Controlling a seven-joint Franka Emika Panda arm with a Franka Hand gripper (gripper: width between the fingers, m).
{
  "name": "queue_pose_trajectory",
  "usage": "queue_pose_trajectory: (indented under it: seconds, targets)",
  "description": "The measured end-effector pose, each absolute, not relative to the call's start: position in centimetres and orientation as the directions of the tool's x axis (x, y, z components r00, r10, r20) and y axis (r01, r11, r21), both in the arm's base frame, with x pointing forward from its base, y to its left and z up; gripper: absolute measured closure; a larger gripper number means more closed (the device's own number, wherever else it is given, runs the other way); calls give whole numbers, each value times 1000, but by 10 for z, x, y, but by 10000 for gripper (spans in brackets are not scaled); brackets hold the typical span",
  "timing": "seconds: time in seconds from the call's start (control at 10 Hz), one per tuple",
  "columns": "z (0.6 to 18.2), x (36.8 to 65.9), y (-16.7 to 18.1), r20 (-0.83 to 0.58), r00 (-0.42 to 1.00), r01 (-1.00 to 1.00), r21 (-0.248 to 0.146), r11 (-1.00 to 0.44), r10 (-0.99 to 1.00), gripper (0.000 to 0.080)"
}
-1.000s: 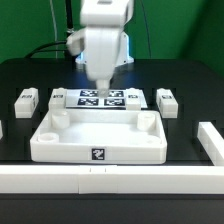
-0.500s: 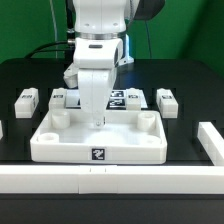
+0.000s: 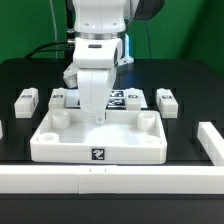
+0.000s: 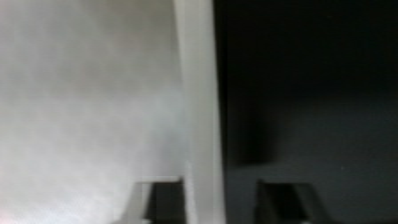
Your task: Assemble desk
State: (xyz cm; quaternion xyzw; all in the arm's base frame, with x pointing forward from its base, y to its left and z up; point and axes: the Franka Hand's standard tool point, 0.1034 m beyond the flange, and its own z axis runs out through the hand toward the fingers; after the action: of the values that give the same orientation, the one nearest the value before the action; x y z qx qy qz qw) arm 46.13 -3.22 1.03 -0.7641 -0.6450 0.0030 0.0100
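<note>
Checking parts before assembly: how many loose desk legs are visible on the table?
4 legs: the outer left leg and inner left leg at the exterior view's left, beyond the tabletop; the inner right leg and outer right leg at its right.

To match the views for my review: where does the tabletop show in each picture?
Exterior view: the tabletop lies low in the middle, under the arm.
Wrist view: its pale floor and one rim fill about half the picture, beside the dark table.
Shared landmark: the pincer straddling that rim.
</note>
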Motion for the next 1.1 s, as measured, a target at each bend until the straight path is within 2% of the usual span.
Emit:
queue_pose_trajectory:
  seconds: [0.1,0.2,0.7,0.9,1.1]
  targets:
    - [10,461,-32,8,168,986,-19,-168,986,676]
    - [11,462,-32,9,168,986,-17,-168,986,744]
    - [11,462,-32,9,168,986,-17,-168,986,744]
    - [10,473,-39,15,-9,1000,23,8,1000,744]
    - [10,487,-18,27,1,1000,30,-2,1000,744]
